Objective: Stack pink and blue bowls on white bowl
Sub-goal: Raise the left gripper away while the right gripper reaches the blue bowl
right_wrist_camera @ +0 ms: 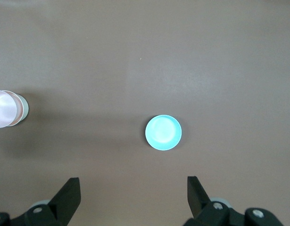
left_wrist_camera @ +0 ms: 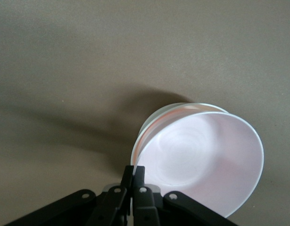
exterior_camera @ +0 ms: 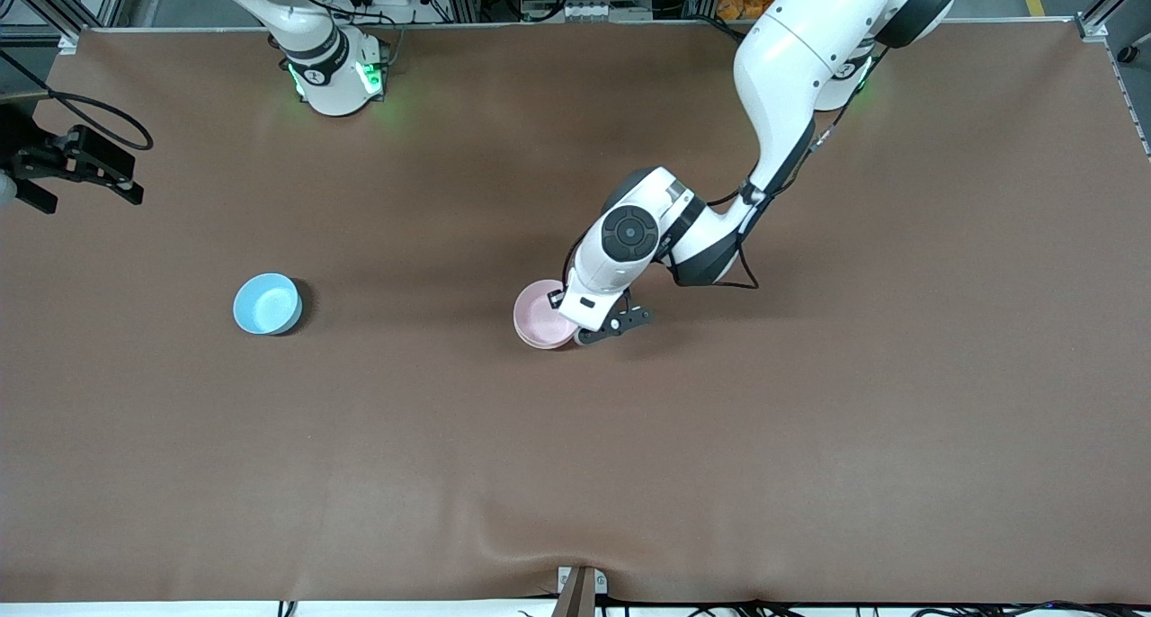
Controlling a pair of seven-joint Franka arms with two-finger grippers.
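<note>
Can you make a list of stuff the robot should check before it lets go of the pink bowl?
1. Left gripper shut on the pink bowl rim: ok.
2. Pink bowl over the white bowl: ok, the left wrist view shows the white rim just under it.
3. Pink bowl sitting level in the white bowl: not ok, it looks tilted and off to one side.
4. Right gripper open and out of the way: ok, it waits high over the blue bowl.
5. Blue bowl ready for its turn: ok, it stands upright on the table, alone, toward the right arm's end.
</note>
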